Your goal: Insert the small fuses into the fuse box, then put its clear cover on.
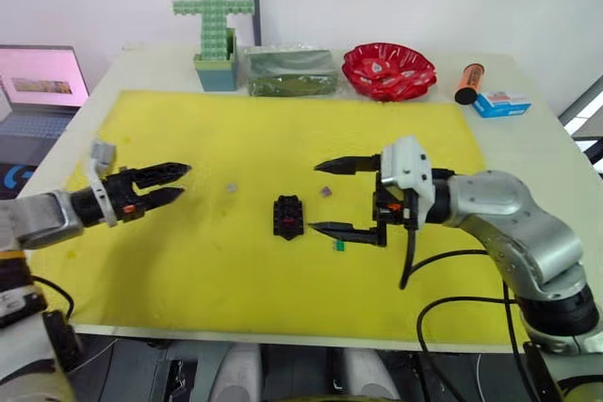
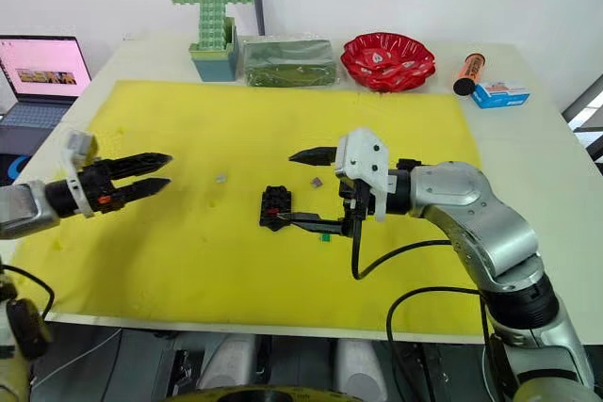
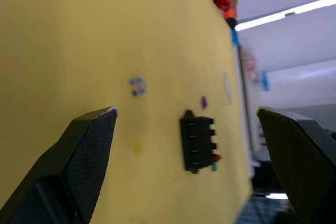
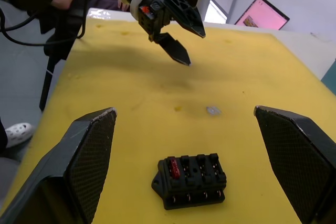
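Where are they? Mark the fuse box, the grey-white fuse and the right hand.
fuse box (image 4: 190, 180): right wrist view, slotted top face.
grey-white fuse (image 3: 138, 85): left wrist view, body.
right hand (image 1: 317, 197): left eye view, midway between fingertips.

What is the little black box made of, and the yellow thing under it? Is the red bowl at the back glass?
The black box looks like hard moulded plastic: dull, with sharp slots and ribs. The yellow mat seems soft, maybe foam or rubber, since it is matte with no shine. The red bowl is glossy with bright glints, so plastic or glass; the pictures can't settle which.
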